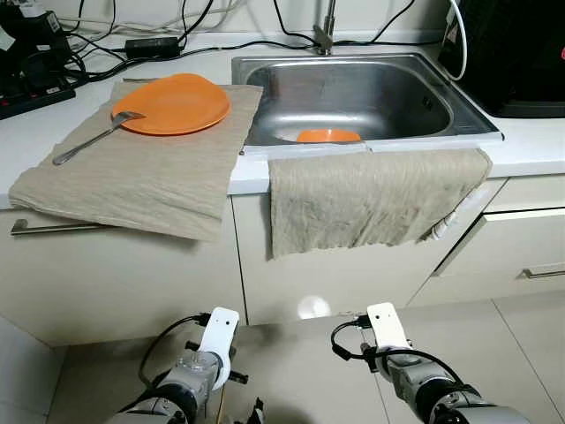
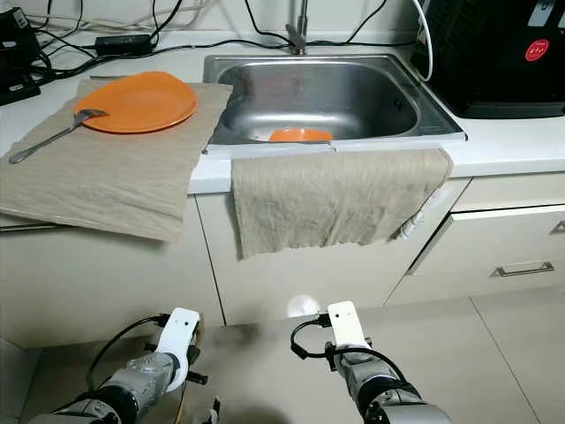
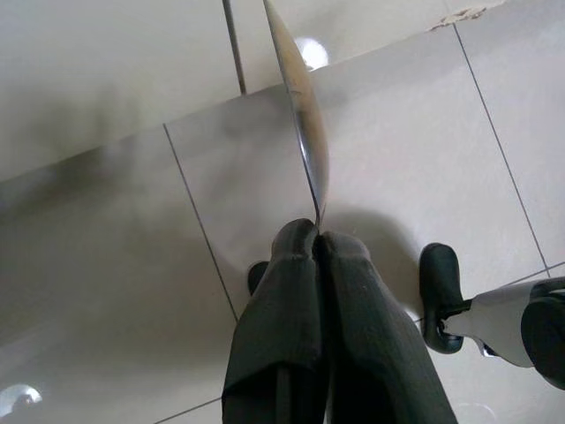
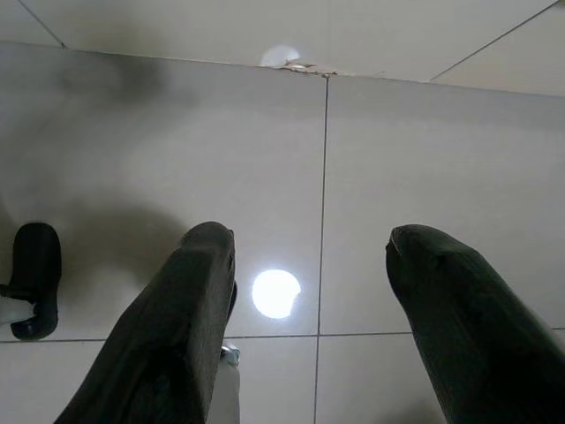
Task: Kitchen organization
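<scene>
While a thin, stiff metal blade-like utensil [image 3: 305, 106] is pinched at its end by the left gripper [image 3: 316, 237], low above the tiled floor [image 3: 424, 132], slipping is judged likely; the right gripper [image 4: 305, 243], at three o'clock, is held apart, empty.

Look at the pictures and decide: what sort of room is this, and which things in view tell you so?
Most likely a home kitchen. A steel sink with a tap is set into a white counter, an orange plate with a fork lies on a cloth beside it, and cupboard drawers sit below.
</scene>
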Controlling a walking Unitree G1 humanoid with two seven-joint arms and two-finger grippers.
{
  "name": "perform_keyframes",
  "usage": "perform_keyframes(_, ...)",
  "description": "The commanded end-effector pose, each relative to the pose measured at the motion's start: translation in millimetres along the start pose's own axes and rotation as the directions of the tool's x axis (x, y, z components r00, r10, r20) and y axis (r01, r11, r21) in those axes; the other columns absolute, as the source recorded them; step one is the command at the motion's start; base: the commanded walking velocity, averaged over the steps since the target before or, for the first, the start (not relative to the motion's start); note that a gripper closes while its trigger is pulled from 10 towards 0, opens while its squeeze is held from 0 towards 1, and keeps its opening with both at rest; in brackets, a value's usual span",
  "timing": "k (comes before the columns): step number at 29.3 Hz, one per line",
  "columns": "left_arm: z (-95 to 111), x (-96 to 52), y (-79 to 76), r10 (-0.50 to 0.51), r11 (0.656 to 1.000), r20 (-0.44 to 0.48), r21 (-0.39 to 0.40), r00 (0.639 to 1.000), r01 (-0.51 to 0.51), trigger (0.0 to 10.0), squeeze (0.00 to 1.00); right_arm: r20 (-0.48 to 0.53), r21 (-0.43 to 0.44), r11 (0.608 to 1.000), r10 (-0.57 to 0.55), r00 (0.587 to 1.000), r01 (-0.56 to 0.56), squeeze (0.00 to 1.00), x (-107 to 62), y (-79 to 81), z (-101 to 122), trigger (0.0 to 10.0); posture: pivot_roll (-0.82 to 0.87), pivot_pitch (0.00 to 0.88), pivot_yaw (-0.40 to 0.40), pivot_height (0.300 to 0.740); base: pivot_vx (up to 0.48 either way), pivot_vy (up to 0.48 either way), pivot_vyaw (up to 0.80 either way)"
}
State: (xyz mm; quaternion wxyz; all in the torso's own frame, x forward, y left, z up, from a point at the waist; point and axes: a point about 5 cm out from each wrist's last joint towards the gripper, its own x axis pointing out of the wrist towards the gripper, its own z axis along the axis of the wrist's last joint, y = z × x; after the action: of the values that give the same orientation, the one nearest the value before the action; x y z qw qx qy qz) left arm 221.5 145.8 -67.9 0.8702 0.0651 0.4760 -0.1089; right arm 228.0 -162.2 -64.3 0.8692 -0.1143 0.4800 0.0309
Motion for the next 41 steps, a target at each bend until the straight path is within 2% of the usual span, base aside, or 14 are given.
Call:
perform_keyframes(1, -5, 0.1, -2.5, -0.007, 1.0, -0.014, 0.015, 1.0, 0.007, 10.0, 0.0, -0.01, -0.002, 1.0, -0.005, 1.0, 0.005, 0.0, 0.0, -2.9, -3, 10.0, 0.02, 0.0, 0.0, 0.74, 0.0, 0.0, 0.0)
perform_keyframes(13, -2, 0.1, -2.1, -0.008, 1.0, 0.005, 0.002, 1.0, 0.008, 10.0, 0.0, -0.009, 0.008, 1.0, -0.005, 1.0, 0.005, 0.0, 0.0, -2.6, -2, 10.0, 0.02, 0.0, 0.0, 0.74, 0.0, 0.0, 0.0)
perform_keyframes(24, 17, -3.7, -4.7, -0.012, 0.986, 0.286, -0.159, 0.958, 0.06, 10.0, 0.0, 0.165, 0.025, 1.0, -0.01, 0.986, 0.006, 0.0, -1.4, -2.6, 12, 10.0, 0.03, 0.0, -0.004, 0.74, 0.0, 0.0, 0.0)
perform_keyframes(26, 94, -15.6, 7.4, -0.004, 0.982, 0.511, -0.162, 0.86, 0.1, 10.0, 0.0, 0.278, 0.056, 0.998, -0.021, 0.96, 0.005, 0.0, -4.7, -11.3, 43, 10.0, 0.03, 0.0, -0.006, 0.74, 0.0, 0.0, 0.0)
perform_keyframes(27, 94, -15.6, 7.4, -0.004, 0.982, 0.511, -0.162, 0.86, 0.1, 10.0, 0.0, 0.278, 0.056, 0.998, -0.021, 0.96, 0.005, 0.0, -4.7, -11.3, 43, 10.0, 0.03, 0.0, -0.006, 0.74, 0.0, 0.0, 0.0)
perform_keyframes(28, 118, -23.1, 10.3, -0.004, 0.982, 0.578, -0.152, 0.816, 0.112, 10.0, 0.0, 0.316, 0.065, 0.998, -0.026, 0.948, 0.006, 0.0, -6.6, -13.7, 55, 10.0, 0.03, 0.0, -0.007, 0.74, 0.0, 0.0, 0.0)
perform_keyframes(29, 152, -39.2, 12.6, 0.004, 0.98, 0.686, -0.148, 0.728, 0.134, 10.0, 0.0, 0.388, 0.073, 0.997, -0.046, 0.921, 0.02, 0.0, -11.4, -16.2, 73, 10.0, 0.03, 0.0, -0.008, 0.74, 0.0, 0.0, 0.0)
perform_keyframes(30, 152, -39.2, 12.6, 0.004, 0.98, 0.686, -0.148, 0.728, 0.134, 10.0, 0.0, 0.388, 0.073, 0.997, -0.046, 0.921, 0.02, 0.0, -11.4, -16.2, 73, 10.0, 0.03, 0.0, -0.008, 0.74, 0.0, 0.0, 0.0)
perform_keyframes(31, 172, -52.9, 13.1, 0.011, 0.981, 0.755, -0.136, 0.655, 0.14, 10.0, 0.0, 0.441, 0.079, 0.996, -0.067, 0.895, 0.036, 0.0, -15.6, -19.0, 86, 10.0, 0.03, 0.0, -0.009, 0.74, 0.0, 0.0, 0.0)
perform_keyframes(34, 187, -63.5, 12.4, 0.011, 0.981, 0.799, -0.124, 0.601, 0.147, 10.0, 0.0, 0.501, 0.088, 0.995, -0.08, 0.862, 0.042, 0.0, -20.8, -21.5, 101, 10.0, 0.03, 0.0, -0.009, 0.74, 0.0, 0.0, 0.0)
perform_keyframes(37, 204, -77.2, 11.0, 0.006, 0.982, 0.84, -0.108, 0.543, 0.156, 10.0, 0.0, 0.59, 0.091, 0.994, -0.097, 0.802, 0.053, 0.0, -31.3, -25.0, 123, 10.0, 0.02, 0.0, -0.009, 0.74, 0.0, 0.0, 0.0)
perform_keyframes(38, 215, -87.3, 9.1, -0.011, 0.982, 0.862, -0.086, 0.507, 0.167, 10.0, 0.0, 0.653, 0.096, 0.994, -0.098, 0.751, 0.046, 0.0, -41.6, -26.2, 142, 10.0, 0.03, 0.0, -0.008, 0.74, 0.0, 0.0, 0.0)
perform_keyframes(40, 218, -91.4, 7.6, -0.026, 0.981, 0.867, -0.072, 0.498, 0.178, 10.0, 0.0, 0.683, 0.096, 0.995, -0.091, 0.725, 0.035, 0.0, -47.6, -25.7, 152, 10.0, 0.03, 0.0, -0.008, 0.74, 0.0, 0.0, 0.0)
perform_keyframes(41, 214, -87.4, 4.8, -0.06, 0.98, 0.838, -0.055, 0.543, 0.194, 10.0, 0.0, 0.682, 0.089, 0.996, -0.076, 0.727, 0.02, 0.0, -48.4, -23.1, 154, 10.0, 0.03, 0.0, -0.01, 0.74, 0.0, 0.0, 0.0)
